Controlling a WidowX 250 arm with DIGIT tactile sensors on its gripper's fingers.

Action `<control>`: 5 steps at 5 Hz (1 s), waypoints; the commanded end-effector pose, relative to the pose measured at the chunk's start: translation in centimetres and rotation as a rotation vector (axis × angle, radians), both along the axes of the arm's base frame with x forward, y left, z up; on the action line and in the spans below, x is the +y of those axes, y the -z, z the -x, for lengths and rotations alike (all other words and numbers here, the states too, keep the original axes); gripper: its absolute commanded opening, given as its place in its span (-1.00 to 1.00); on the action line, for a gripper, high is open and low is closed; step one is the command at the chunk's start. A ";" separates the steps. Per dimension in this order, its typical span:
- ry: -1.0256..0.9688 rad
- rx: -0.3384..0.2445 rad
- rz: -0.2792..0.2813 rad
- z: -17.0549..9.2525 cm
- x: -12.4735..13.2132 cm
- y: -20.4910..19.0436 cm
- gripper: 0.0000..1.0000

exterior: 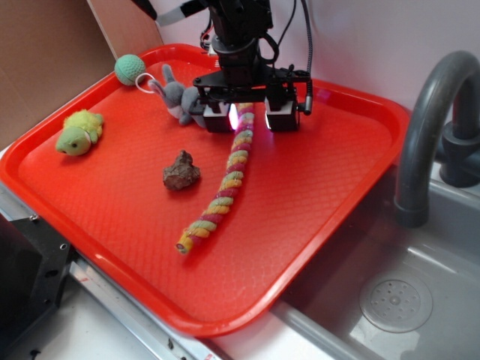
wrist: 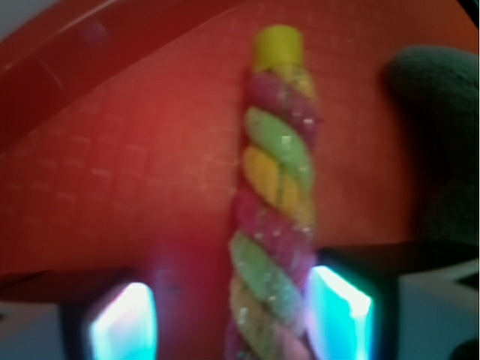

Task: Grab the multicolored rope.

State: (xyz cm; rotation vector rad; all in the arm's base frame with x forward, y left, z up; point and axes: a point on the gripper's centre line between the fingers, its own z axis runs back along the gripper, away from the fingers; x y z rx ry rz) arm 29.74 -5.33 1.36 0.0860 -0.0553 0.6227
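Note:
The multicolored rope (exterior: 225,187) lies stretched out on the red tray (exterior: 330,187), a twist of pink, yellow and green strands running from the tray's front up to the back. My gripper (exterior: 248,116) stands open over the rope's far end, one finger on each side. In the wrist view the rope (wrist: 276,202) runs up between the two lit fingertips (wrist: 341,311). It rests against the right one, and a gap separates it from the left one. The yellow tip of the rope points away from me.
A grey plush animal (exterior: 178,96) with a teal ball (exterior: 130,69) lies just left of the gripper. A green plush toy (exterior: 78,133) and a brown lump (exterior: 181,171) sit further left and front. A sink with a grey faucet (exterior: 431,127) borders the tray on the right.

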 end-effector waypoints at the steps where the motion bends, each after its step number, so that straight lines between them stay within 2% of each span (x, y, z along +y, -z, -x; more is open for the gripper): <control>1: 0.025 0.045 -0.020 2.1 0.9 1.6 -1.00; 2: 0.014 0.016 -0.009 2.1 1.8 -0.5 -1.00; 3: 0.032 -0.072 0.097 2.2 3.3 -5.1 -1.00; 4: 0.047 -0.142 0.245 3.7 5.4 -9.7 -1.00; 5: 0.132 -0.197 0.318 6.1 6.5 -14.4 -1.00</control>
